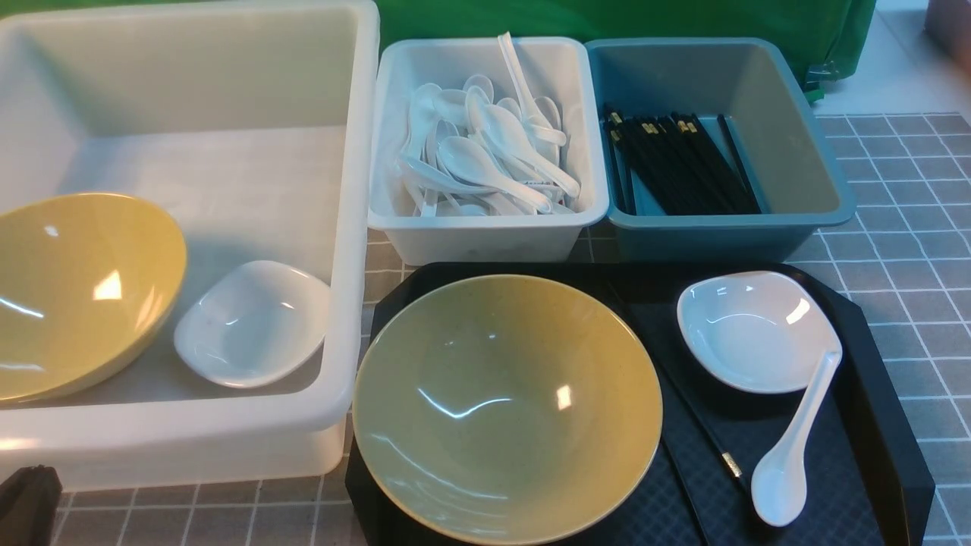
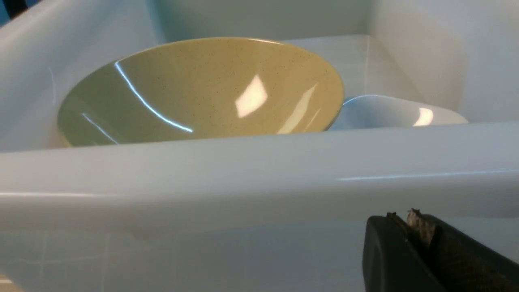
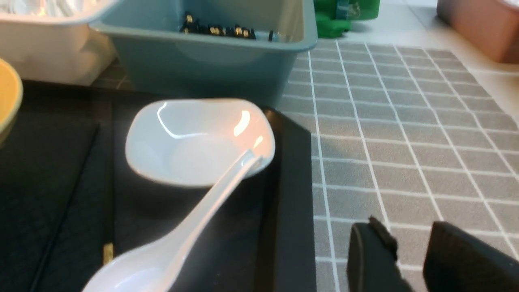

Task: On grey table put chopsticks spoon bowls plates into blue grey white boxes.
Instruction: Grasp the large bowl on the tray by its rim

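Spoon (image 3: 190, 227) lies on black tray (image 3: 284, 202), handle propped on plate (image 3: 194, 142) rim, near right gripper (image 3: 409, 239), whose jaws stand parted and empty over grey table (image 3: 405, 121) beside the tray. Chopsticks (image 1: 730, 462) lie between bowl (image 1: 507, 409) and plate. Left gripper (image 2: 403, 219) is pinched closed, holding nothing, outside translucent tub (image 2: 259, 178) near wall; second bowl (image 2: 202, 93), second plate (image 2: 397, 113) inside it.

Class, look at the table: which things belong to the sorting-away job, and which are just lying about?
Belong to the job: yellow bowl, white dish, spoon, chopsticks, black tray, large tub, white box, blue-grey box.

Just lying about: green cloth, pinkish container.
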Controlling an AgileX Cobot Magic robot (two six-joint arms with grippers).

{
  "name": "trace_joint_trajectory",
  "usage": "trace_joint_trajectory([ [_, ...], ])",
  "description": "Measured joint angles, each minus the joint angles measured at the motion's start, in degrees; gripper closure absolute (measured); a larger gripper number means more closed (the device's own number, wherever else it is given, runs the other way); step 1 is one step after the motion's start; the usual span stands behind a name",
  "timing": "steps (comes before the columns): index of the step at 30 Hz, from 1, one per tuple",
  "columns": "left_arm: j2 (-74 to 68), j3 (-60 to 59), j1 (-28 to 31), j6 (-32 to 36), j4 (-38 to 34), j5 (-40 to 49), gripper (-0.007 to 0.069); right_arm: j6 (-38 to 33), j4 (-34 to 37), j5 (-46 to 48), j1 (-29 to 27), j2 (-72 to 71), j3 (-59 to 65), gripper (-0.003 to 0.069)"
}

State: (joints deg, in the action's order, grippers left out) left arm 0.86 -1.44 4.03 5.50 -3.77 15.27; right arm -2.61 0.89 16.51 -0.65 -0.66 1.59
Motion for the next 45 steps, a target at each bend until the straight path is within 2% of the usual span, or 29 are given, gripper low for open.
trace_joint_trajectory([
  [5, 0.0, 0.0, 0.0, 0.0, 0.05, -8.77, 0.0615, 0.0, 0.0, -7.11, 0.0, 0.0, 0.0, 0.0421],
  [8, 0.0, 0.0, 0.0, 0.0, 0.05, -17.96, 0.0615, 0.0, 0.0, -17.27, 0.0, 0.0, 0.0, 0.0421],
  [10, 0.0, 0.0, 0.0, 0.0, 0.05, -24.08, 0.0615, 1.23, 0.0, -27.49, 0.0, 0.0, 0.0, 0.0421],
  [12, 0.0, 0.0, 0.0, 0.0, 0.05, -27.35, 0.0615, 3.74, 0.0, -32.37, 0.0, 0.0, 0.0, 0.0421],
  [15, 0.0, 0.0, 0.0, -2.53, 0.0, -37.09, 0.0615, 18.0, 0.07, -43.89, 0.0, 0.0, 0.0, 0.0421],
  [16, 0.0, 0.0, 0.0, -3.83, -0.07, -38.77, 0.0615, 20.03, 0.13, -46.13, 0.0, 0.0, 0.0, 0.0421],
  [18, 0.0, 0.0, 0.0, -6.22, -0.12, -42.65, 0.0615, 21.53, 0.4, -48.79, 0.0, 0.0, 0.0, 0.0421],
  [19, 0.0, 0.71, 0.0, -9.97, 0.02, -45.26, 0.0615, 22.79, 0.39, -51.59, 0.0, 0.0, 0.0, 0.0421],
  [21, 0.0, 3.81, 0.0, -12.29, 0.78, -43.36, 0.0615, 23.24, 0.39, -52.7, 0.0, 0.0, 0.0, 0.0424],
  [24, -0.93, 11.51, 0.01, -13.49, 3.17, -36.39, 0.0615, 23.15, 0.39, -48.46, 0.0, 0.0, -2.78, 0.0452],
  [26, -6.27, 24.13, 0.01, -13.86, 5.26, -27.35, 0.0615, 18.08, 0.1, -35.51, 0.0, 0.52, -12.16, 0.0536],
  [29, -15.13, 33.13, 0.07, -14.09, 5.73, -21.68, 0.0615, 10.0, -0.01, -25.41, 0.0, 4.39, -20.69, 0.0614],
  [30, -16.59, 34.22, 0.07, -14.21, 5.73, -21.38, 0.0615, 9.38, -0.01, -24.77, 0.0, 4.76, -20.69, 0.0614],
  [31, -21.91, 37.6, -0.18, -14.8, 5.65, -18.32, 0.0615, 4.23, -0.12, -20.01, 0.0, 8.2, -24.57, 0.0624],
  [33, -28.93, 41.32, -1.57, -15.13, 5.02, -13.09, 0.0615, 1.37, -0.25, -14.78, 0.0, 12.71, -26.73, 0.0624],
  [34, -34.27, 43.99, -3.64, -15.18, 3.77, -5.73, 0.0615, 0.1, -0.25, -10.97, 0.0, 16.0, -27.76, 0.0624],
  [35, -35.01, 44.35, -4.0, -15.18, 3.77, -5.73, 0.0615, -0.07, -0.26, -9.61, 0.0, 17.15, -27.88, 0.0624],
  [37, -43.98, 48.86, -9.83, -14.24, 0.87, 7.0, 0.0615, -0.51, 0.04, -0.02, 0.0, 24.06, -29.0, 0.0624],
  [39, -50.17, 52.03, -15.5, -11.27, -2.36, 14.78, 0.0615, -0.94, 1.9, 7.28, 0.0, 29.28, -29.38, 0.0624],
  [40, -53.01, 53.27, -19.19, -9.34, -3.59, 17.11, 0.0615, -2.16, 3.66, 10.64, 0.0, 31.52, -29.46, 0.0624],
  [41, -53.58, 53.27, -19.19, -8.96, -3.78, 17.5, 0.0615, -2.95, 4.02, 11.12, 0.0, 32.33, -29.46, 0.0624],
  [42, -56.36, 54.42, -22.27, -7.1, -4.62, 19.07, 0.0615, -4.9, 5.5, 12.76, 0.0, 33.8, -29.46, 0.0624],
  [45, -63.53, 57.48, -29.77, -4.19, -5.14, 21.69, 0.0615, -13.46, 11.12, 15.83, 0.0, 37.19, -29.52, 0.0624],
])
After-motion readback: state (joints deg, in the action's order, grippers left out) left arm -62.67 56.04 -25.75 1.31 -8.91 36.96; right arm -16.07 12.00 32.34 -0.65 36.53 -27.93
